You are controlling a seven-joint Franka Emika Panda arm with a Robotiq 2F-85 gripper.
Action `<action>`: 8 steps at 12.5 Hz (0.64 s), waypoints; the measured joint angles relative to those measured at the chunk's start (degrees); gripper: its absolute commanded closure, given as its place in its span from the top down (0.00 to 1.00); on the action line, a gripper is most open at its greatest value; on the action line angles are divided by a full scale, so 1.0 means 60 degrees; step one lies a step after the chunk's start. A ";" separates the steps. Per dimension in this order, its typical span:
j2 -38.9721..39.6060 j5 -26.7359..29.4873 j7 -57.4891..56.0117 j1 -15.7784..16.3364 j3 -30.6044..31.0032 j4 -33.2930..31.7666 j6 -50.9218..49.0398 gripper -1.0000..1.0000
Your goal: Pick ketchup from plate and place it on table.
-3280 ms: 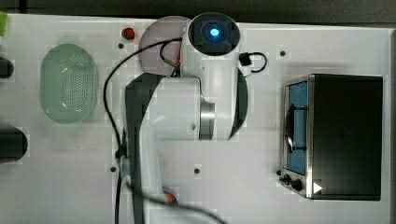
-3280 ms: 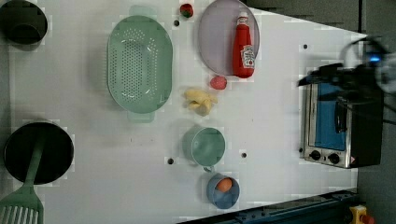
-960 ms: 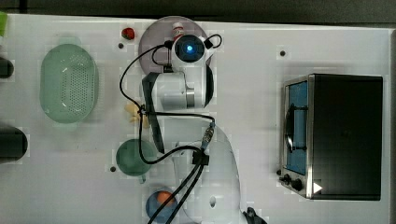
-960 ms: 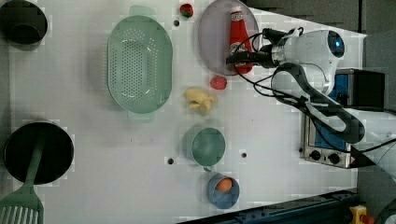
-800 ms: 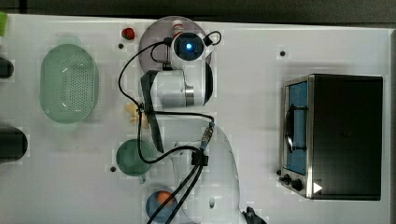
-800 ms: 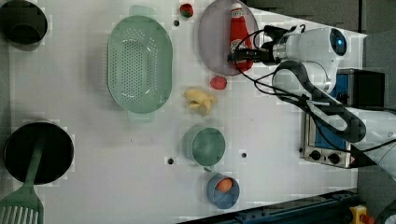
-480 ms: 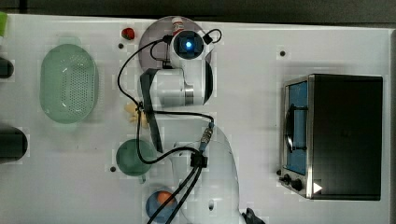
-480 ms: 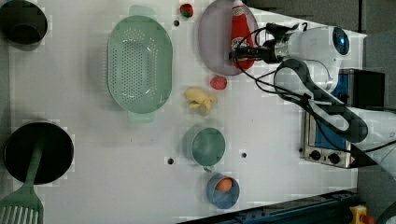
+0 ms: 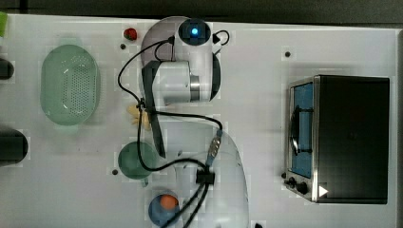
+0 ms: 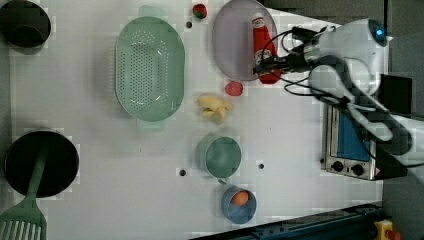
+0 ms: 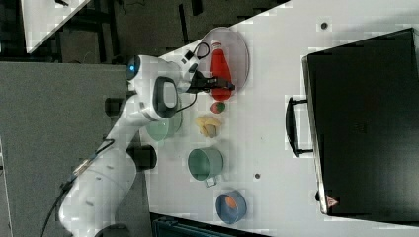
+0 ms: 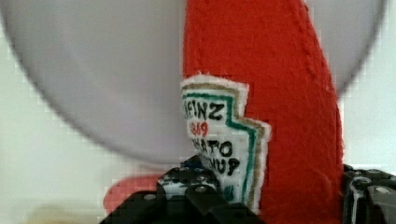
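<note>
The ketchup (image 10: 262, 44), a red soft bottle with a white cap, is held just above the pale lilac plate (image 10: 232, 45) with its base over the plate's rim. My gripper (image 10: 267, 68) is at that base end, shut on the bottle. Up close in the wrist view, the labelled ketchup (image 12: 289, 93) fills the space between my two black fingers (image 12: 187, 198), with the plate (image 12: 93, 70) behind it. From the right view the gripper (image 11: 219, 87) clamps the wide end of the ketchup (image 11: 220, 61). The arm hides the bottle in the top view, where the plate (image 9: 154, 33) peeks out.
On the white table (image 10: 300, 165) are a green colander (image 10: 150, 67), two strawberries (image 10: 233, 88), a yellow piece of food (image 10: 214, 107), a green mug (image 10: 222, 156) and a blue bowl (image 10: 239, 202). A toaster oven (image 10: 350, 145) stands by the arm.
The gripper has settled over the bottle's base end and its fingers have closed in on it. The bottle has been lifted off the plate.
</note>
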 measured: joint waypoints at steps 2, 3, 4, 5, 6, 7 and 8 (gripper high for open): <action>-0.0681 0.0229 0.0093 -0.0073 -0.0061 0.0270 -0.0933 0.63; -0.1119 0.0469 0.0107 -0.0173 -0.0057 0.0326 -0.1259 0.63; -0.1609 0.0544 0.0126 -0.0283 -0.0048 0.0382 -0.1569 0.63; -0.2143 0.0601 0.0145 -0.0421 -0.0040 0.0382 -0.1872 0.63; -0.2665 0.0683 0.0163 -0.0576 -0.0038 0.0373 -0.2145 0.63; -0.3166 0.0680 0.0196 -0.0720 -0.0044 0.0326 -0.2378 0.63; -0.3691 0.0680 0.0289 -0.0859 -0.0047 0.0205 -0.2618 0.63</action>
